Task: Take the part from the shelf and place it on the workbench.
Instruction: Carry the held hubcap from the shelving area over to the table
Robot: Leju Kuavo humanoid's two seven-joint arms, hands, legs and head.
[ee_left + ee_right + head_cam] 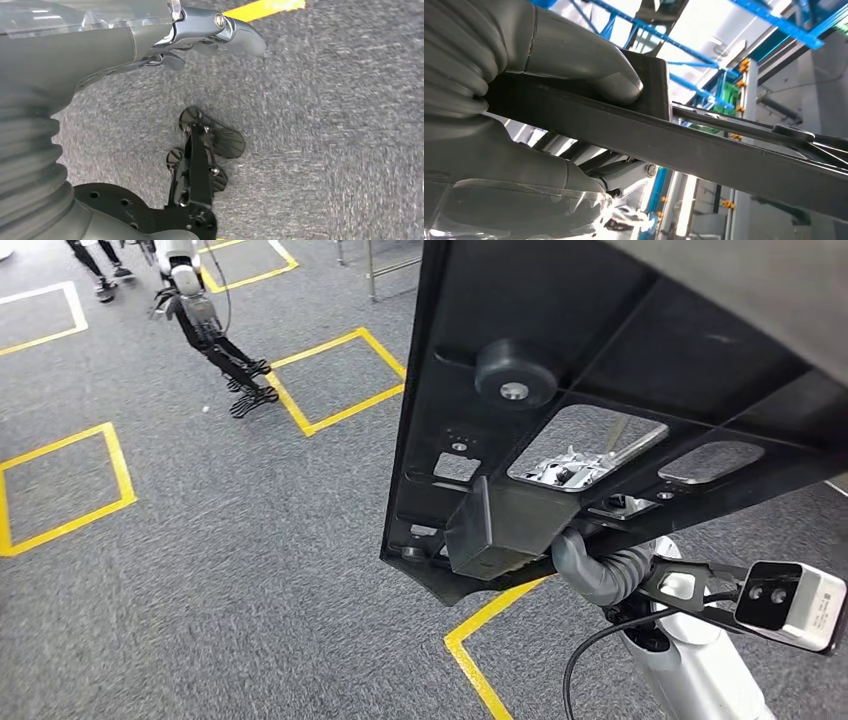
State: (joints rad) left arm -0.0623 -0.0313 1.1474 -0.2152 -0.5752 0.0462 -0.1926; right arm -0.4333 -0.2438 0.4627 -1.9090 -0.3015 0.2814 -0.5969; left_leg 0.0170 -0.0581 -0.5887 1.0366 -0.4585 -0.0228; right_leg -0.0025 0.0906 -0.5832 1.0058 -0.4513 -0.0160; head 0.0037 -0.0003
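The part (600, 350) is a large flat black plastic panel with cut-outs, a round boss and a boxy block on its underside. In the head view it hangs tilted above the carpet and takes up the upper right. My right hand (600, 565) grips its lower edge from beneath. Up close in the right wrist view, the thumb and fingers of my right hand (549, 55) clamp the panel's rim (724, 150). My left hand (200, 35) hangs over the grey carpet with nothing in it, fingers loosely apart.
Grey carpet with yellow taped squares (340, 380) spreads below. Another robot (205, 320) stands at the far left, a person's legs (100, 270) beyond it. Metal frame legs (390, 265) stand at the top centre. Blue overhead beams (724, 85) show behind the panel.
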